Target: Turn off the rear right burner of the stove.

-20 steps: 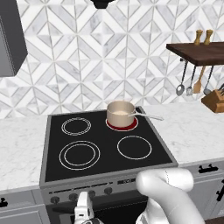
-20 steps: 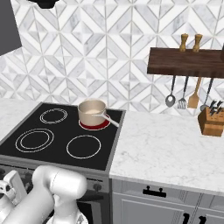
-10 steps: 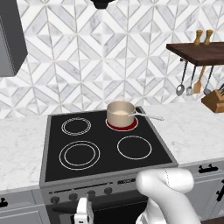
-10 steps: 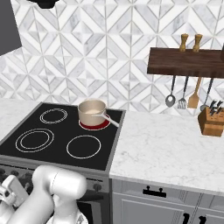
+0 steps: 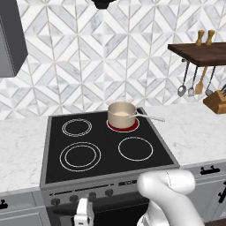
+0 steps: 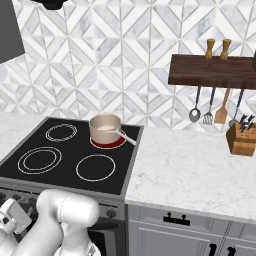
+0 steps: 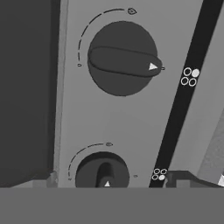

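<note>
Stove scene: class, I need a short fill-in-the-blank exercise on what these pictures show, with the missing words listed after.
1. The beige saucepan sits on the rear right burner, which glows ____.
2. The stove has ____ white-ringed burners.
3. Utensils hang under a wooden shelf that carries ____ grinders.

Missing words: red; four; two

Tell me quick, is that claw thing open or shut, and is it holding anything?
Gripper: open, holding nothing, down in front of the stove's knobs.

Black glass, red glow
The stove [image 5: 106, 150] was black with white rings; the rear right burner [image 5: 124, 126] glowed red under a beige saucepan [image 5: 122, 114].
</note>
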Robot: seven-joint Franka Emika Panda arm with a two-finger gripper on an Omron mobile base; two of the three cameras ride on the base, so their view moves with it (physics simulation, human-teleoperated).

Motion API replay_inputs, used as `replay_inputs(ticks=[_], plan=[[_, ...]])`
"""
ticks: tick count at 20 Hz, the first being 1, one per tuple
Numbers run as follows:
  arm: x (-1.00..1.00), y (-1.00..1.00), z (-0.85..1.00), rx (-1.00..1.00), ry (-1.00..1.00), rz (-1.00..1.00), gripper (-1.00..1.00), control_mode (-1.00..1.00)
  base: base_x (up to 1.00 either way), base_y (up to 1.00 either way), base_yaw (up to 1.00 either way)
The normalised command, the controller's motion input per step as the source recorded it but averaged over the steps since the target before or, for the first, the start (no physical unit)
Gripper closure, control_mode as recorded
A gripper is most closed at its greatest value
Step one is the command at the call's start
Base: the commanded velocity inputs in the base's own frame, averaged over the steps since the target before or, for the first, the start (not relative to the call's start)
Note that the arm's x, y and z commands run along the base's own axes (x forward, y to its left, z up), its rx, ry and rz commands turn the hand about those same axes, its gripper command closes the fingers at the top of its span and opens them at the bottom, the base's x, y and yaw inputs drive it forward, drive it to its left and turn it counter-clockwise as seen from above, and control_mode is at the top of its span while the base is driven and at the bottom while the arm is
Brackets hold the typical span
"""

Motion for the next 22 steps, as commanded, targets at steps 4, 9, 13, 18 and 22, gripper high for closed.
replay_inputs(ticks=[4,9,13,18,22], plan=[[0.01,-0.17,0.09,0.06,0.0,0.0,-1.0,-1.0,0.0,0.0,0.0],[0.07,-0.12,-0.03,0.0,0.0,0.0,-1.0,-1.0,0.0,0.0,0.0],[0.28,0.0,-0.03,0.0,0.01,0.0,-1.0,-1.0,0.0,0.0,0.0],[0.32,0.0,-0.04,0.0,0.03,0.0,-1.0,-1.0,0.0,0.0,0.0],[0.09,0.0,-0.19,0.0,0.0,0.0,-1.0,-1.0,0.0,0.0,0.0]])
